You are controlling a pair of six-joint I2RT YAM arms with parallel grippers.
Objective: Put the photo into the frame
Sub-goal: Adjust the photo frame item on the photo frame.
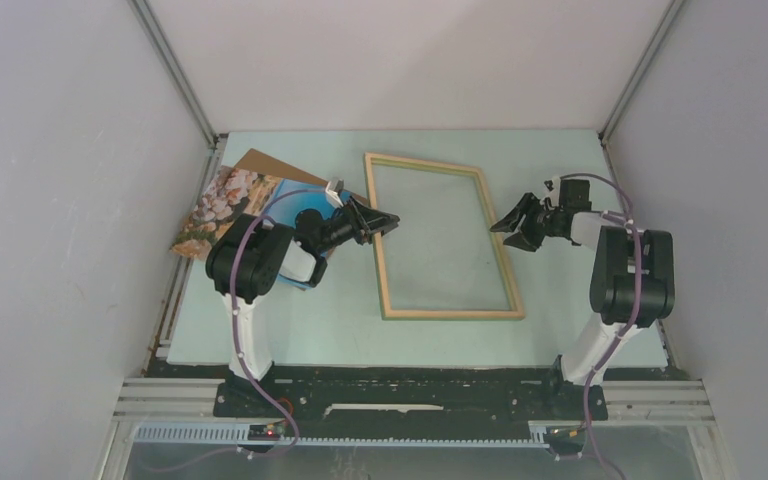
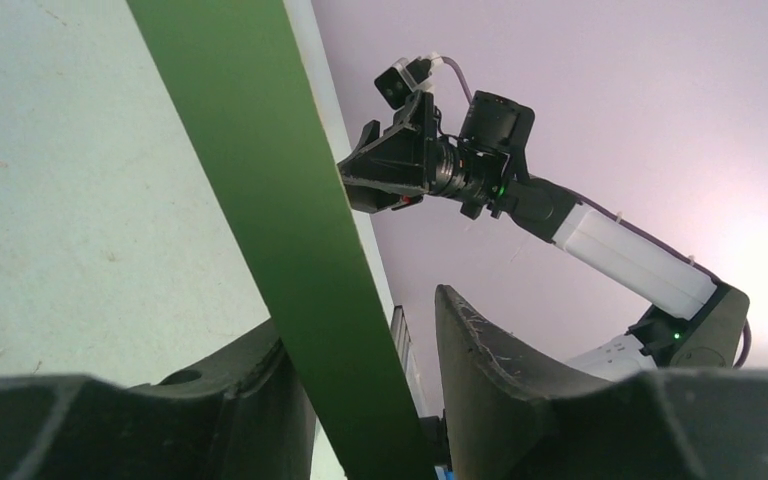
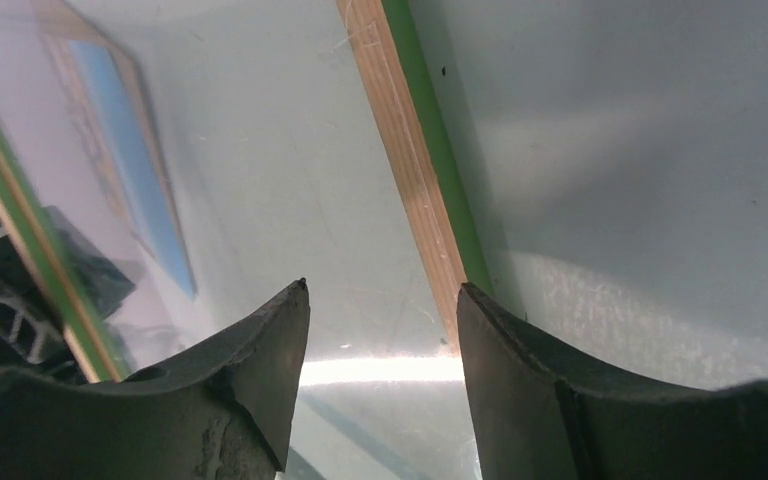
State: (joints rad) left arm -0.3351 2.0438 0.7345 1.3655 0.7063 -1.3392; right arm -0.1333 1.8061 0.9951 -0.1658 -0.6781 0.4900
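The frame (image 1: pixel 450 314) lies in the middle of the table, pale wood side up, clear pane inside. My left gripper (image 1: pixel 388 220) is at its left rail. In the left wrist view the green rail (image 2: pixel 260 150) passes between the jaws of the left gripper (image 2: pixel 360 310); it lies against one finger and a gap shows to the other. My right gripper (image 1: pixel 505 225) hovers open at the frame's right rail (image 3: pixel 400 150), just outside the frame, right gripper (image 3: pixel 380 288) holding nothing. The photo (image 1: pixel 222 205), rocks and blue water, lies at far left, partly under my left arm.
A brown backing board (image 1: pixel 272 165) pokes out from under the photo at the back left. Grey walls close in the pale green table (image 1: pixel 580 330) on three sides. The arm bases stand at the near edge.
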